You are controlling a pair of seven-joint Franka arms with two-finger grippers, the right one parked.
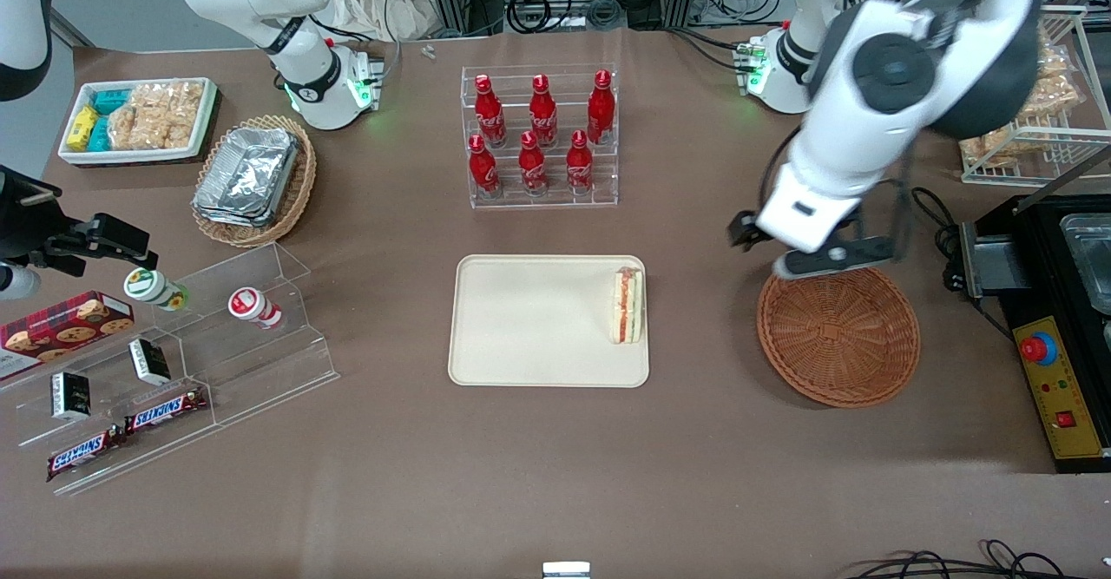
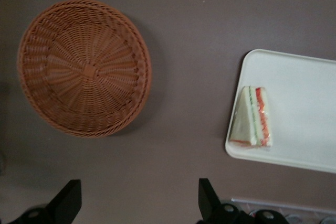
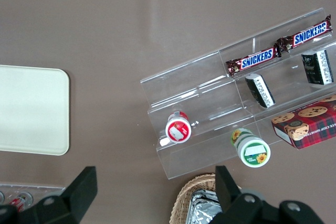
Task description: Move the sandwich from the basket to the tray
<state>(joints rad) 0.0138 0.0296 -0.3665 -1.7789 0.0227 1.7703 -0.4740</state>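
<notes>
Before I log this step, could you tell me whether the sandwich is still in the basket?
No, the sandwich lies on the tray; the basket holds nothing.

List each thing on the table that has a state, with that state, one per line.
sandwich: on the tray, at its edge nearest the basket, released
tray: flat on the table, holding only the sandwich
basket: empty, upright
gripper: open, holding nothing, raised above the table beside the basket
cola bottles: six, upright in their clear rack
</notes>
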